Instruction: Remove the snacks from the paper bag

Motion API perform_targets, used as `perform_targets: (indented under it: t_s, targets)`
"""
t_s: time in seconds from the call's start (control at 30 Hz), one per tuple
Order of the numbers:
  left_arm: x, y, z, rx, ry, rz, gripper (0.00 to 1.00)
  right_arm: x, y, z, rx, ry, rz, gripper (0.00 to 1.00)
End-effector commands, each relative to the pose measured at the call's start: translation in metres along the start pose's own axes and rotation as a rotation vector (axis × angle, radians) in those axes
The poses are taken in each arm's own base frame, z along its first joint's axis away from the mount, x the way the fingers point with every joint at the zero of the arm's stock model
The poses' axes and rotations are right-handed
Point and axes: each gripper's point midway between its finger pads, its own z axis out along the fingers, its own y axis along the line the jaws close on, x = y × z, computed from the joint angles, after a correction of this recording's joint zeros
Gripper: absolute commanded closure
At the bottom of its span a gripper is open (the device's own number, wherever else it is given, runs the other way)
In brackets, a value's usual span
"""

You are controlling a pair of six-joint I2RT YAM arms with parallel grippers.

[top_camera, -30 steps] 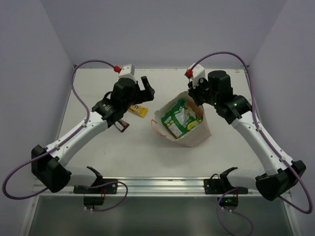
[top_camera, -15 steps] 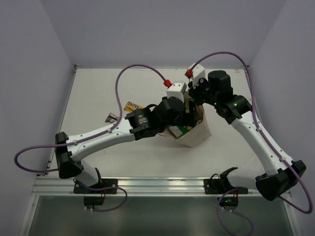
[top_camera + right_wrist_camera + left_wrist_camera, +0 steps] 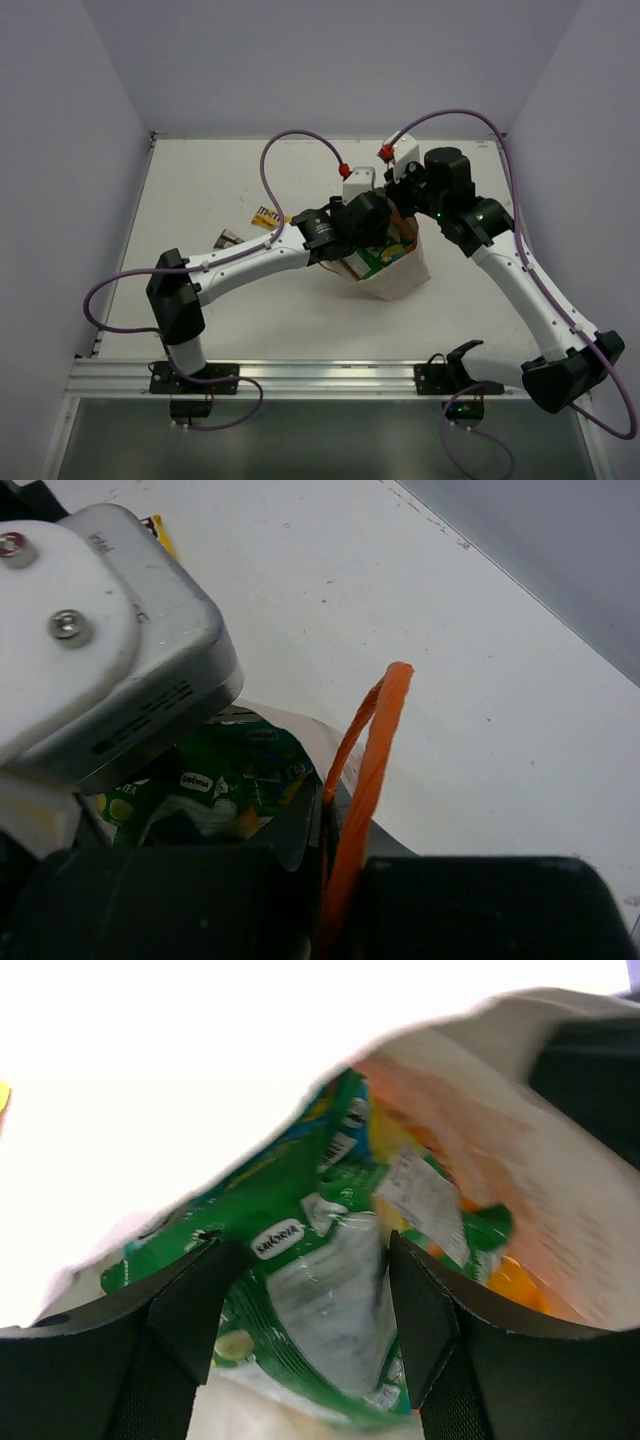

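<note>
At the left of the table point(image 3: 300, 310), well apart from the bag, a brown bar point(image 3: 226, 238) lies flat. A yellow bar point(image 3: 265, 216) lies near it, a little farther back and to the right. Both are out on the bare surface.

The left arm point(image 3: 250, 262) stretches from its base across the middle of the table, with its wrist over the bag's mouth. The left gripper point(image 3: 312, 1260) points down into the opening. Its fingers point(image 3: 190, 1310) are spread wide, one on either side of a green pouch point(image 3: 320, 1310), and nothing is clamped between them. Whether the pads touch the pouch cannot be told. The pouch is glossy, green and white with a clear window, and it lies on top of the other contents. To its right, deeper in, an orange packet point(image 3: 512, 1282) shows against the paper wall, too blurred to read.

The bag point(image 3: 400, 272) stands right of centre and tilts, so its mouth faces up and toward the left arm. The snacks that show inside are the green pouch and the orange packet. What lies under them is hidden.

At the bag's far rim the right gripper point(image 3: 338, 880) has its fingers drawn close on the paper edge where the orange handle point(image 3: 370, 750) is fixed. The handle rises upright from between them. From the right wrist the left arm's grey camera housing point(image 3: 100, 630) fills the upper left, with the green pouch showing just below it inside the rim.
</note>
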Motion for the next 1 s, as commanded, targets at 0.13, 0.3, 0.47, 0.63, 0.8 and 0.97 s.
perform_targets:
  t_s: [0.13, 0.3, 0.47, 0.63, 0.8, 0.97]
  targets:
    - [0.0, 0.006, 0.005, 0.015, -0.023, -0.056, 0.64, -0.061, -0.011, -0.023, 0.053, -0.237, -0.012, 1.0]
    - [-0.033, 0.008, -0.031, 0.058, -0.098, -0.094, 1.0, -0.06, -0.013, -0.023, 0.064, -0.233, -0.018, 1.0]
    - [-0.103, 0.006, -0.11, 0.173, -0.234, -0.108, 1.0, -0.054, -0.019, -0.022, 0.098, -0.215, -0.024, 1.0]
    - [-0.171, 0.044, -0.182, 0.15, -0.409, -0.11, 1.0, -0.049, -0.021, -0.022, 0.113, -0.205, -0.023, 1.0]
    - [-0.19, 0.147, -0.167, -0.137, -0.43, -0.11, 1.0, -0.051, -0.022, -0.024, 0.121, -0.211, -0.021, 1.0]
    - [-0.192, 0.262, -0.118, -0.361, -0.399, -0.166, 1.0, -0.051, -0.021, -0.025, 0.114, -0.207, -0.025, 1.0]
